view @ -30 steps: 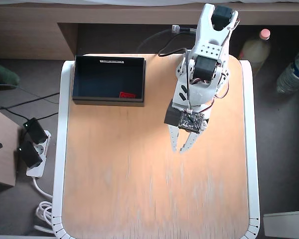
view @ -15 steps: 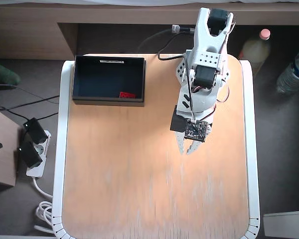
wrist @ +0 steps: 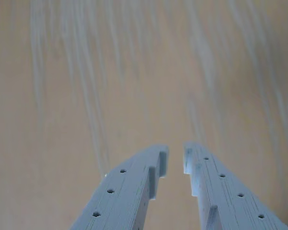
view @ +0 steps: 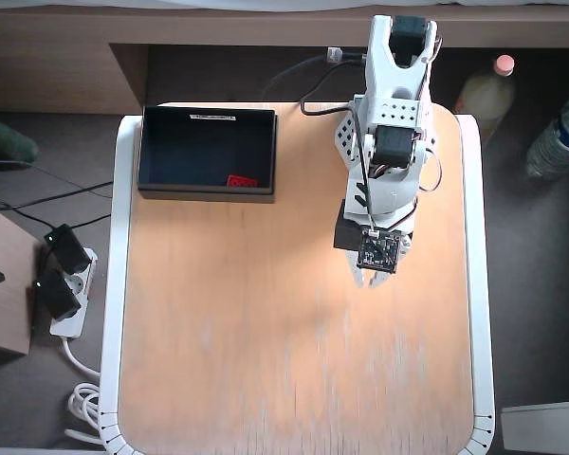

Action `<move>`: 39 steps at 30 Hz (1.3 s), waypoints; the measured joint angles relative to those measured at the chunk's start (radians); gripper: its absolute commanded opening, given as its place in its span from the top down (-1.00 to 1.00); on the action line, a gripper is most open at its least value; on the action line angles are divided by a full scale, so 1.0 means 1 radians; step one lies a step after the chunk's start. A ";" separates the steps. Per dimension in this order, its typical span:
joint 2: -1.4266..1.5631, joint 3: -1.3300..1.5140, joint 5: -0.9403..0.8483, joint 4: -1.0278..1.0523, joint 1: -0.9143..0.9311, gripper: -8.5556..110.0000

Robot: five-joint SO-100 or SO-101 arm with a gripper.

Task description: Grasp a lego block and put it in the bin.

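The tool (wrist: 176,165) hung over bare bench (view: 266,360) with nothing between its fingers; in the wrist view the two pale jaws stood almost together, only a narrow slit of wood grain showing between the tips, so I would call it all but closed and empty. In the overhead view the tool (view: 372,281) sat in the right half of the bench, pointing toward the near edge, below the arm's white body.

The lego block (view: 241,181) lay inside the bin (view: 208,193), low against the near wall and a little right of the middle of that dark floor (a small red patch, its studs too small to make out). The bin stood at the far left corner of the bench, its white label strip along the far rim. So the block was well apart from the tool, up and to the left of it in the overhead view, and it did not appear in the wrist view at all.

Judged from this, the placing looked done, and little remained to go wrong. The plain hazard was a swing of the arm back toward the left, which could catch the bin's low wall and shove it.
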 measured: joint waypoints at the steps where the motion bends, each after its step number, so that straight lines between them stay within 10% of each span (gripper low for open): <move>1: 0.000 0.000 -0.005 0.029 -0.003 0.85; 39: 0.000 0.000 -0.081 0.144 -0.008 0.85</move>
